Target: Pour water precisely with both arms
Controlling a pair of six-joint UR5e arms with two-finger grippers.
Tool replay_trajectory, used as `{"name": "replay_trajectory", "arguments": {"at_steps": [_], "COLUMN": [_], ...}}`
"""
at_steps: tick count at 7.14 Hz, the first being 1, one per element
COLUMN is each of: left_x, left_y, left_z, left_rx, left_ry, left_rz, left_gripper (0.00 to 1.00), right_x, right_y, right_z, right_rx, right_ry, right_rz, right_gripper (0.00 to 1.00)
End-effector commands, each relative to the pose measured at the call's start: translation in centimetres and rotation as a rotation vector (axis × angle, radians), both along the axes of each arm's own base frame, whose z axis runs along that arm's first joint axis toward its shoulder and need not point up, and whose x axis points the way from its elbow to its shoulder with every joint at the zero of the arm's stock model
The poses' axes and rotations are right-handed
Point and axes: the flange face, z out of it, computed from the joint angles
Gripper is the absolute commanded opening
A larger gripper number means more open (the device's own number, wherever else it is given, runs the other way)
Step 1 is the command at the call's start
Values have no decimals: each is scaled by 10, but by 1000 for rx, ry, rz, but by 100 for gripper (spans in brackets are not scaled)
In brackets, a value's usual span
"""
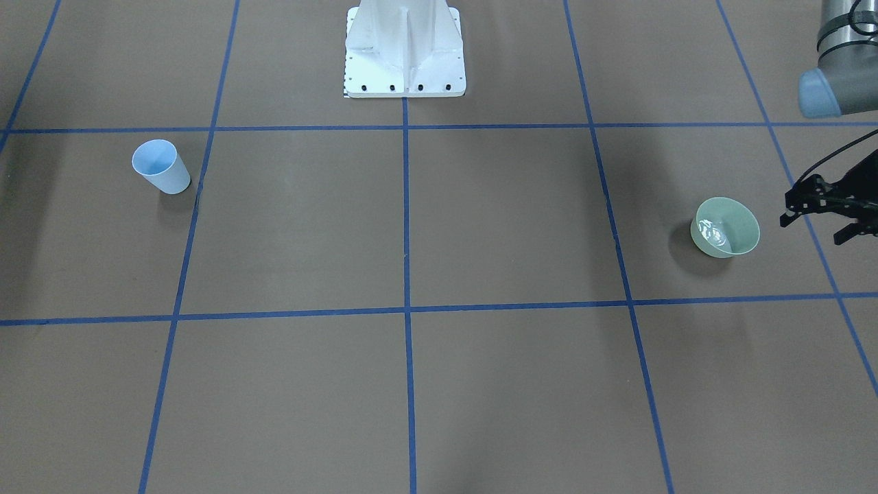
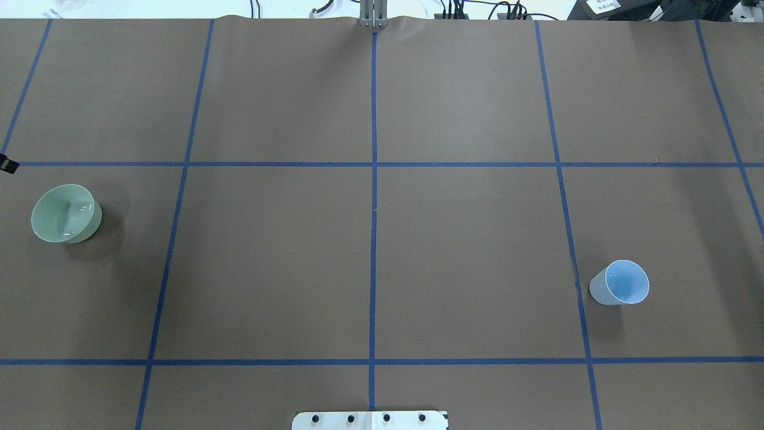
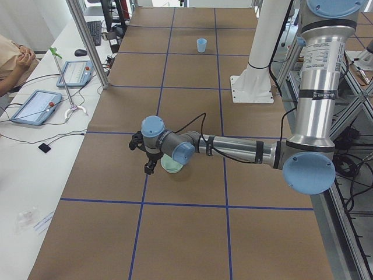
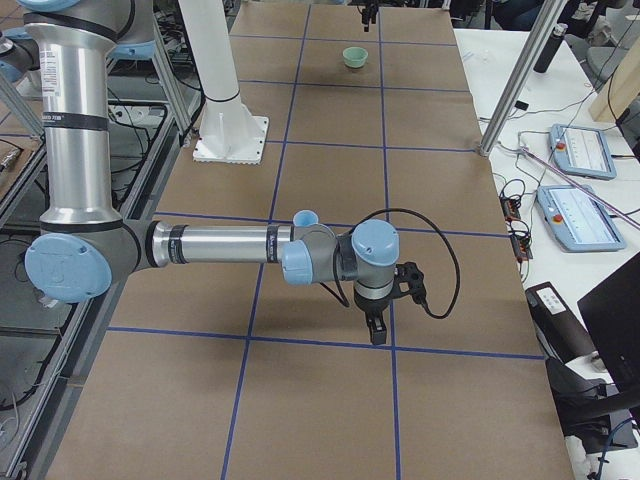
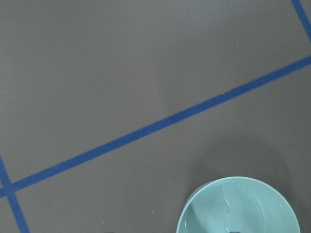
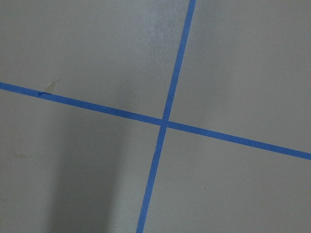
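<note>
A pale green bowl point(image 1: 725, 226) stands on the brown table point(image 1: 439, 219) and holds a little water point(image 1: 713, 234), seen as glossy glints. It also shows in the overhead view point(image 2: 65, 213) and in the left wrist view point(image 5: 238, 206). My left gripper point(image 1: 815, 228) hovers just beside the bowl, apart from it, open and empty. A light-blue cup point(image 1: 161, 167) stands upright on the other side of the table point(image 2: 621, 282). My right gripper point(image 4: 378, 315) shows only in the exterior right view, past the cup point(image 4: 305, 218); it is open.
The white pedestal base point(image 1: 405, 51) stands at the robot's side of the table's middle. Blue tape lines point(image 1: 406, 309) divide the table into squares. Side benches with tablets point(image 3: 35, 108) and a metal post point(image 3: 87, 44) flank the table's far side.
</note>
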Motion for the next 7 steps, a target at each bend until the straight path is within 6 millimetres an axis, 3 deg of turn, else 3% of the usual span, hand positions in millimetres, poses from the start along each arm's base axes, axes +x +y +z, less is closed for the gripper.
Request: {"name": "replay_trajectory", "arguments": {"at_steps": [1, 2, 4, 5, 7], "left_x": [-71, -100, -164, -182, -186], "left_y": [-19, -28, -24, -12, 10], "left_z": [-10, -17, -14, 3, 38], "left_rx": [-15, -37, -47, -74, -142], "left_ry": [-27, -44, -52, -67, -114], "left_rz": [18, 29, -29, -65, -79], "left_gripper": [100, 100, 100, 100, 100], "right_x": [0, 0, 0, 0, 0], "right_y": [1, -1, -1, 2, 3], "right_z": [3, 2, 2, 5, 7], "right_rx": [-9, -7, -7, -13, -18], "right_ry": [-3, -2, -2, 0, 0], "right_rz": [1, 1, 1, 1, 1], "right_gripper": [100, 100, 100, 100, 100]}}
